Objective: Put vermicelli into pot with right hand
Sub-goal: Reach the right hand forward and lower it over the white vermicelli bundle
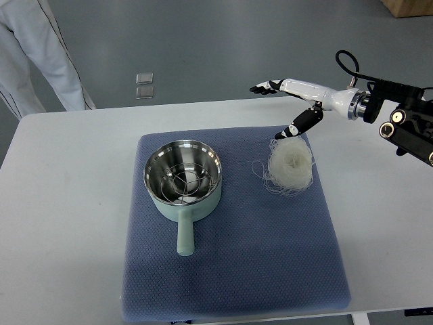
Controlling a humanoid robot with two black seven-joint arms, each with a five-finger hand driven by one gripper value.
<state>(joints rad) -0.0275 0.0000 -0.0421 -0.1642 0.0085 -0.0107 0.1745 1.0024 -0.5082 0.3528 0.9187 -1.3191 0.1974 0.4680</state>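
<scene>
Loosely coiled, translucent white vermicelli on mat

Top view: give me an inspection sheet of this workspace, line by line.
Surface: white table with a blue mat laid on it.
Job's things: vermicelli lies in a loose nest on the mat; pot stands left of it, handle toward the camera, nothing in it but a wire rack.
Clutter: nothing seen.
Hands: right hand open above the vermicelli, holding nothing; left hand not in view.
Cables: black cable loops at the right wrist.
Surroundings: a person's white-trousered legs at top left; grey floor.
</scene>
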